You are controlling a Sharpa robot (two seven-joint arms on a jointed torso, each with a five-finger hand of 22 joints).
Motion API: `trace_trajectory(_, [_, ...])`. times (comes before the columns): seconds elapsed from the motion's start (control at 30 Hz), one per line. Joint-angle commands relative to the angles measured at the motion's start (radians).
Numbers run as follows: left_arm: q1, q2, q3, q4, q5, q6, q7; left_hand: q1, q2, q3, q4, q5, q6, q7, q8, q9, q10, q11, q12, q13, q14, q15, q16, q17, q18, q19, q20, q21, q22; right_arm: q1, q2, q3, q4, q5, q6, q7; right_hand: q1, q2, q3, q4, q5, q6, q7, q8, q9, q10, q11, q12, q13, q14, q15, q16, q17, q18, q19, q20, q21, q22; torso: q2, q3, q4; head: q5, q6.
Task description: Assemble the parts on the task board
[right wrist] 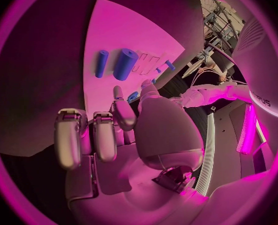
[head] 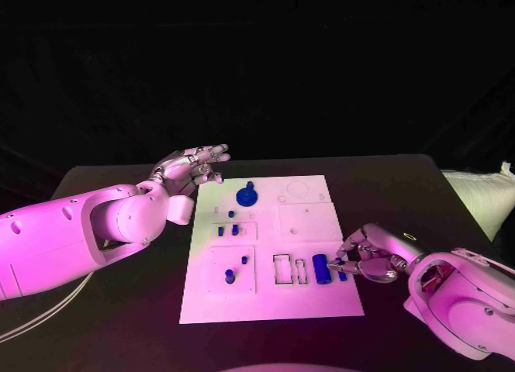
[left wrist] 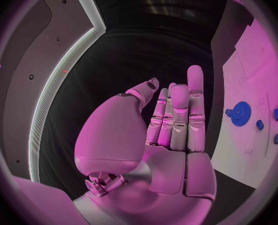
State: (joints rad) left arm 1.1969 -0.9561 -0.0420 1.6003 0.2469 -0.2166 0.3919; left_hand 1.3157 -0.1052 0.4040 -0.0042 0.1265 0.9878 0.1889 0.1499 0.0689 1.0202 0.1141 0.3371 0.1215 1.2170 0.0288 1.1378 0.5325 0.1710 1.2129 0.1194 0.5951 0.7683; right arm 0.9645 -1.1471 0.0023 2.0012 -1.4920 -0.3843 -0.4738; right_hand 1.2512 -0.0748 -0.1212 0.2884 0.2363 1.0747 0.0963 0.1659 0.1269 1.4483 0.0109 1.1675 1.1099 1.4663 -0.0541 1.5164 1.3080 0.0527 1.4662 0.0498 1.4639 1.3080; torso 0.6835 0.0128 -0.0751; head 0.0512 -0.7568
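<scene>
The white task board (head: 313, 302) lies in the middle of the black table. A blue gear (head: 247, 194) sits at its far left part, small blue parts (head: 227, 229) stand below it, and another (head: 229, 275) is nearer me. A blue cylinder (head: 321, 269) and a thin blue piece (head: 340, 273) lie near the board's right edge. My right hand (head: 368, 256) hovers just right of them with fingers bent, holding nothing; the cylinder (right wrist: 125, 64) and thin piece (right wrist: 101, 63) lie apart from its fingers (right wrist: 105, 135). My left hand (head: 191, 169) is raised off the board's far left corner, fingers straight (left wrist: 176, 120), empty.
A white sack (head: 482, 194) lies at the table's right edge. A pale cable (head: 34, 318) runs under my left arm. Two empty rectangular slots (head: 291, 269) sit left of the cylinder. The gear (left wrist: 241, 113) and board (left wrist: 258, 75) show beyond my left hand.
</scene>
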Motion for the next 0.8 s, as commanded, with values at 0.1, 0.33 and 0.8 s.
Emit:
trace_trajectory(0.1, [0.0, 0.002, -0.001, -0.001, -0.004, 0.023, 0.003, 0.002, 0.008, 0.0, -0.003, -0.004, -0.006, 0.001, 0.003, 0.0, -0.005, 0.001, 0.006, 0.002, -0.006, 0.0, 0.005, -0.001, 0.011, 0.002, 0.007, -0.004, -0.002, -0.007, 0.022, -0.001, -0.008, -0.034, -0.001, -0.099, -0.002, 0.016, -0.013, 0.0, 0.011, -0.005, -0.002, 0.007, 0.007, 0.009, 0.001, 0.115, 0.186, 0.087, -0.006, 0.007, 0.169, -0.015, 0.043, -0.006, 0.005, 0.106, 0.0, -0.0019, -0.0018, -0.004, -0.002])
trace_trajectory(0.33, [0.0, 0.002, -0.001, -0.002, -0.004, 0.024, 0.003, 0.003, 0.007, -0.001, -0.006, -0.004, -0.008, 0.002, 0.005, 0.0, -0.008, 0.001, 0.01, 0.002, -0.007, 0.0, 0.005, -0.003, 0.011, 0.002, 0.007, -0.004, -0.002, -0.014, 0.06, -0.001, -0.034, -0.055, 0.025, -0.107, 0.0, 0.022, -0.02, 0.0, 0.014, -0.008, -0.002, 0.01, 0.012, 0.011, 0.001, 0.127, 0.201, 0.088, -0.005, 0.009, 0.172, -0.016, 0.043, -0.006, 0.006, 0.108, 0.001, -0.0029, -0.0021, -0.003, -0.007])
trace_trajectory(0.8, [0.0, 0.001, -0.002, -0.003, -0.004, 0.026, 0.002, 0.003, 0.007, -0.001, -0.006, -0.004, -0.008, 0.002, 0.005, 0.0, -0.008, 0.001, 0.01, 0.002, -0.007, 0.0, 0.005, -0.003, 0.011, 0.002, 0.007, -0.004, -0.002, -0.035, 0.122, -0.001, -0.08, -0.074, 0.096, -0.109, 0.007, 0.031, -0.027, -0.002, 0.022, -0.01, -0.002, 0.014, 0.019, 0.014, 0.001, 0.141, 0.221, 0.088, -0.005, 0.011, 0.176, -0.017, 0.044, -0.005, 0.008, 0.112, 0.002, -0.0038, -0.0027, 0.004, -0.019])
